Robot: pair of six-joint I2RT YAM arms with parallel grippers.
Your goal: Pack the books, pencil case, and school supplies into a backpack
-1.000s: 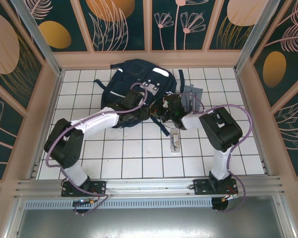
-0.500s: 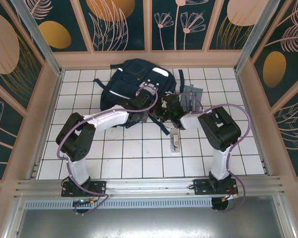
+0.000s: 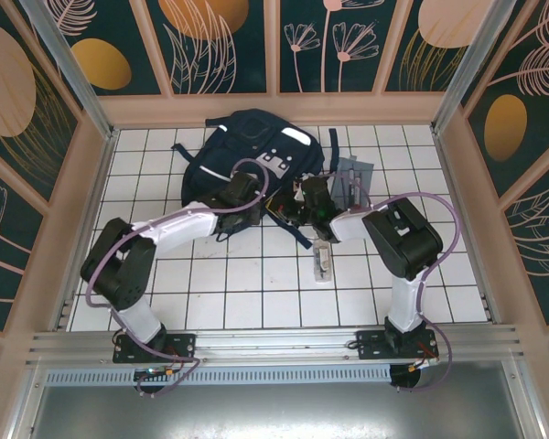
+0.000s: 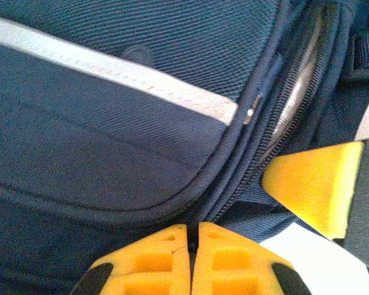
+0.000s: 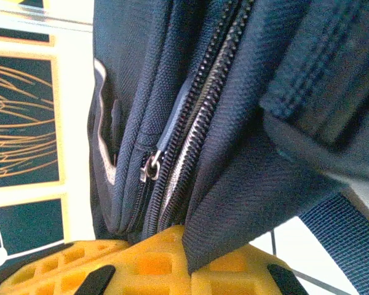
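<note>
The navy backpack (image 3: 247, 146) lies at the back of the tiled table, white stripes facing up. My left gripper (image 3: 267, 203) and right gripper (image 3: 293, 210) meet at its near right edge. In the left wrist view the left gripper (image 4: 192, 243) is shut on the pull of the backpack's open zipper, with another zipper pull (image 4: 251, 114) just beyond. In the right wrist view the right gripper (image 5: 194, 267) is shut on a fold of backpack (image 5: 258, 123) fabric next to the zipper pull (image 5: 150, 166). The grey pencil case (image 3: 352, 178) lies right of the backpack. The school supplies (image 3: 322, 261) packet lies nearer. The books are out of view.
A dark strap (image 3: 297, 233) trails from the backpack onto the tiles between the grippers and the packet. Patterned walls (image 3: 73, 183) close in the left, right and back sides. A yellow finger of the right gripper (image 4: 313, 190) sits close beside my left fingers.
The left gripper has drawn the backpack's zipper pull to the left. The left arm's elbow swung right and then back left. The right arm has stayed nearly still on the fabric.
</note>
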